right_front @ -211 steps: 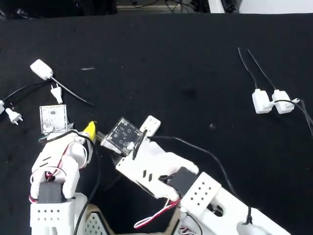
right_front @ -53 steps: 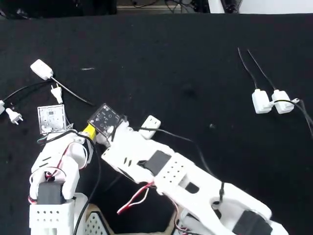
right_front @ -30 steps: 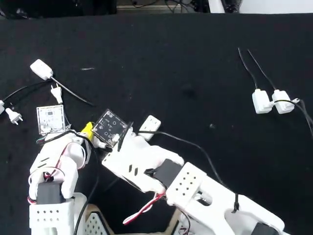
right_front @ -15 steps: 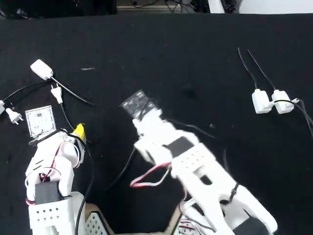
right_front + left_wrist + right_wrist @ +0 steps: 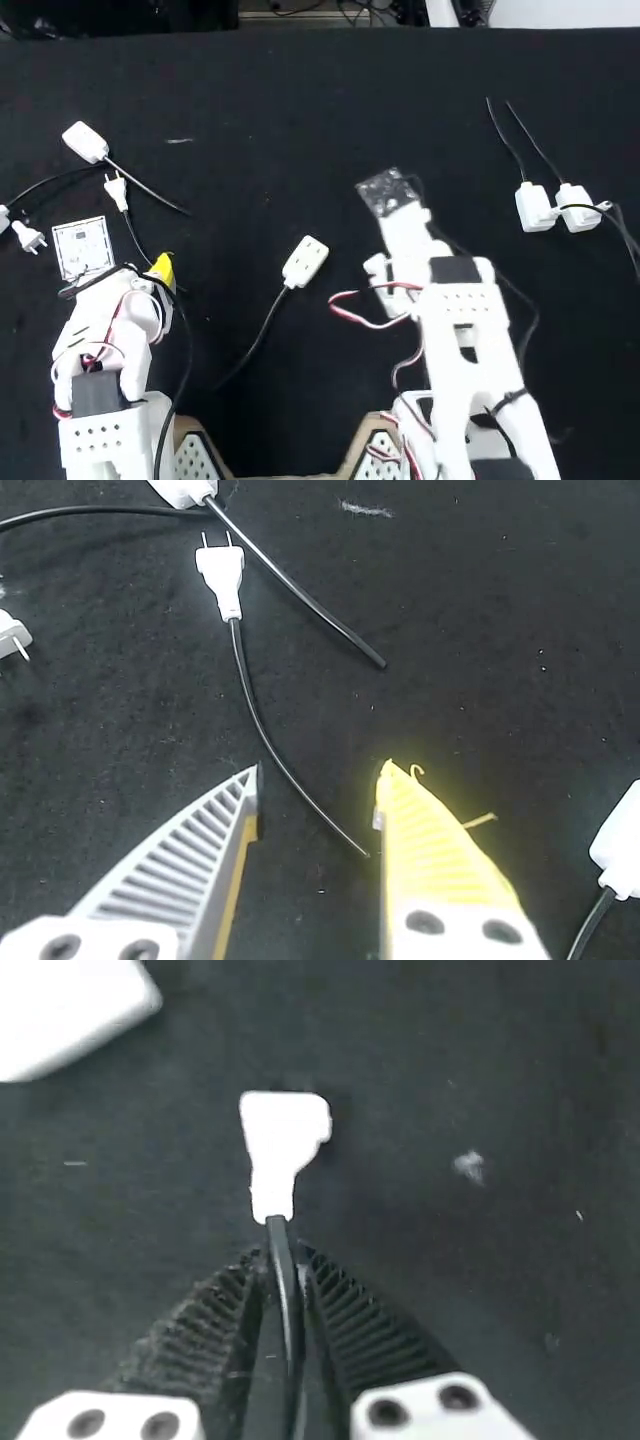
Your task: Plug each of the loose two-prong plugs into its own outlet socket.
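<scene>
Cord (image 5: pixel 284 1295) sits pinched between the fingers of my right gripper (image 5: pixel 278 1250), which is clamped tight on it just behind a white two-prong plug (image 5: pixel 283 1145). The plug sticks out past my fingertips, above the black table (image 5: pixel 500 1090). A white block (image 5: pixel 70 1005) lies near it; I cannot tell what it is.

My left gripper (image 5: pixel 320 772) stands about half open and holds nothing. A thin black lead (image 5: pixel 262 742) lies on the table between its white finger and its yellow finger (image 5: pixel 430 850). That lead runs to a second plug (image 5: pixel 222 572), lying flat beyond my fingertips.

From above, a third plug (image 5: pixel 28 238) lies at the table's left edge, with a white socket (image 5: pixel 85 142) farther back. A middle socket (image 5: pixel 305 258) rests between my two arms, its own cable trailing toward me. Two far sockets (image 5: pixel 537 207) sit touching, side by side, well off to my right.
</scene>
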`<action>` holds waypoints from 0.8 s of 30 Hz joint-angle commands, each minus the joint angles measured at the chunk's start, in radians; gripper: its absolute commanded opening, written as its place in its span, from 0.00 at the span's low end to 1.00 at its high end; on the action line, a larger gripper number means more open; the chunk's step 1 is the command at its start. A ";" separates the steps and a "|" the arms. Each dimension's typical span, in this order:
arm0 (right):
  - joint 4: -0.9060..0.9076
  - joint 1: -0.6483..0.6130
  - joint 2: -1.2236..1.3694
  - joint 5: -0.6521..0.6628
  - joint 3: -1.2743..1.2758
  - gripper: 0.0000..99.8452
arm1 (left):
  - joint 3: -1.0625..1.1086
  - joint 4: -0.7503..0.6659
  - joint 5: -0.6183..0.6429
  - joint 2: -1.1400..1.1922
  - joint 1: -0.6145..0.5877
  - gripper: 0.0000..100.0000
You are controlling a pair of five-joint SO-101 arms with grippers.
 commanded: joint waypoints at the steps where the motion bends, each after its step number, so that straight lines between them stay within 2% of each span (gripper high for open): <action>1: -0.077 0.091 0.081 0.058 -0.010 0.02 | -0.013 0.006 0.008 -0.009 -0.002 0.20; 6: -0.046 0.089 0.162 0.160 -0.108 0.17 | -0.013 0.006 0.008 -0.009 -0.002 0.20; 11: -0.150 0.087 0.219 0.311 -0.148 0.18 | -0.013 0.006 0.008 -0.009 -0.002 0.20; 18: -0.212 0.011 0.291 0.216 -0.153 0.18 | -0.013 0.006 0.008 -0.009 -0.002 0.20; 24: -0.255 0.034 0.417 0.265 -0.213 0.18 | -0.016 0.028 0.008 -0.009 -0.004 0.20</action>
